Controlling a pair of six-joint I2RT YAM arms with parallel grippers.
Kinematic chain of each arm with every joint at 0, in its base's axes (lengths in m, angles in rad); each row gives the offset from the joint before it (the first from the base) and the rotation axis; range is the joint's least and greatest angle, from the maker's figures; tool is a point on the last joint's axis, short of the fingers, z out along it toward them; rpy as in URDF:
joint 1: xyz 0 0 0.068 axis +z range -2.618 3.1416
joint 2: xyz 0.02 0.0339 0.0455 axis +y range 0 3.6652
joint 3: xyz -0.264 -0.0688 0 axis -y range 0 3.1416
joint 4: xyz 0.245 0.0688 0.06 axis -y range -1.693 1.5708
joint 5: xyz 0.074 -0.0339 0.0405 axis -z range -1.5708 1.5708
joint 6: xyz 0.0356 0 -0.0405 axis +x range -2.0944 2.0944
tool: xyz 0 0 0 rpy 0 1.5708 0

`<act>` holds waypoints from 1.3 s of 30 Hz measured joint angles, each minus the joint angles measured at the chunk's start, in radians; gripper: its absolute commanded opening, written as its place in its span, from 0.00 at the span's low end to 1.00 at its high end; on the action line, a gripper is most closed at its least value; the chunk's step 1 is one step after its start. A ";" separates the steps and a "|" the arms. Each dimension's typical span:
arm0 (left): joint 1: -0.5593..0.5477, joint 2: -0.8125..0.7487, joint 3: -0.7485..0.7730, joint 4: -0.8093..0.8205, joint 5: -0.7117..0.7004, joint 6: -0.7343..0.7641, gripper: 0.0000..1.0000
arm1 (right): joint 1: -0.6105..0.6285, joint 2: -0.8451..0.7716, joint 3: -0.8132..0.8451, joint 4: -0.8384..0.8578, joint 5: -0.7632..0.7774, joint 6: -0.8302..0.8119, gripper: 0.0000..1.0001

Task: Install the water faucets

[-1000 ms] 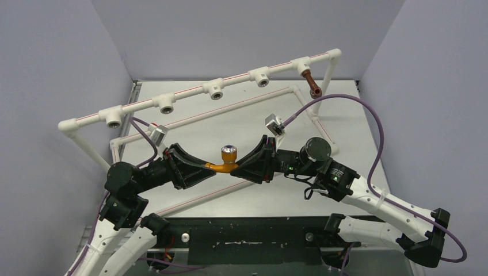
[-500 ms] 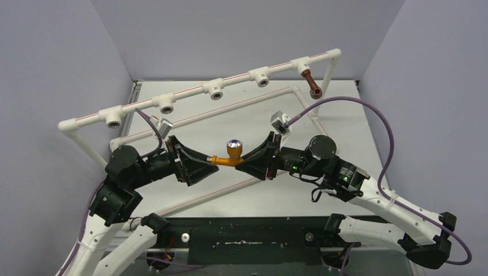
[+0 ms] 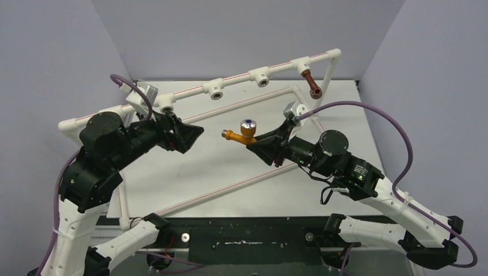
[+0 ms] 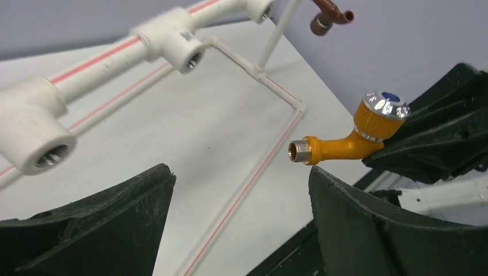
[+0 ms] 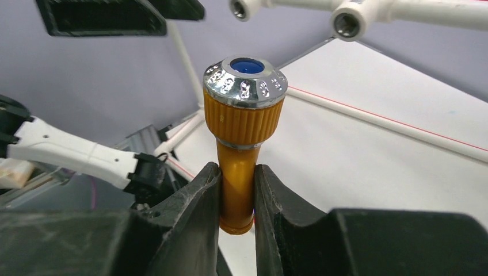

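Note:
The orange-yellow water faucet point(image 3: 244, 132) hangs in the air over the middle of the table. My right gripper point(image 3: 256, 140) is shut on its body point(image 5: 239, 172), with the silver, blue-centred knob point(image 5: 246, 80) above the fingers. Its threaded brass end point(image 4: 299, 151) points left, free of any socket. My left gripper point(image 3: 194, 131) stands open and empty a short way left of that end, its jaws wide apart point(image 4: 241, 178). The dark reddish-brown faucet point(image 3: 311, 84) hangs from the rightmost tee of the white pipe frame point(image 3: 190, 95).
Open tee sockets point(image 3: 216, 91) point(image 3: 262, 79) point(image 3: 167, 107) face forward along the frame's top rail, one close to my left fingers point(image 4: 184, 54). Lower frame pipes point(image 3: 241, 103) lie on the table. Purple cables point(image 3: 397, 135) loop over both arms. Grey walls close in both sides.
My left gripper has opened, let go of the orange-yellow faucet and drawn back up and left. My right gripper has carried the faucet up and toward the back.

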State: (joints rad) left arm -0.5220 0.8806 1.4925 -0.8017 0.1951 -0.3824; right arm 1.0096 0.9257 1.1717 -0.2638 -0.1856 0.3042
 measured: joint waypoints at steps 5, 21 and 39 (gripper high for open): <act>0.000 0.116 0.213 -0.051 -0.151 0.103 0.84 | 0.000 0.035 0.003 0.001 0.119 -0.084 0.00; 0.042 0.294 0.238 0.029 -0.652 0.241 0.81 | 0.085 0.076 -0.025 0.159 0.477 -0.159 0.00; 0.416 0.419 0.041 0.276 -0.621 0.170 0.80 | 0.129 0.182 -0.025 0.211 0.516 -0.143 0.00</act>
State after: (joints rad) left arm -0.1062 1.2995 1.5333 -0.5255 -0.4259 -0.2123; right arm 1.1389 1.1072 1.1469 -0.0528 0.3305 0.1616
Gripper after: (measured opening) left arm 0.805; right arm 0.226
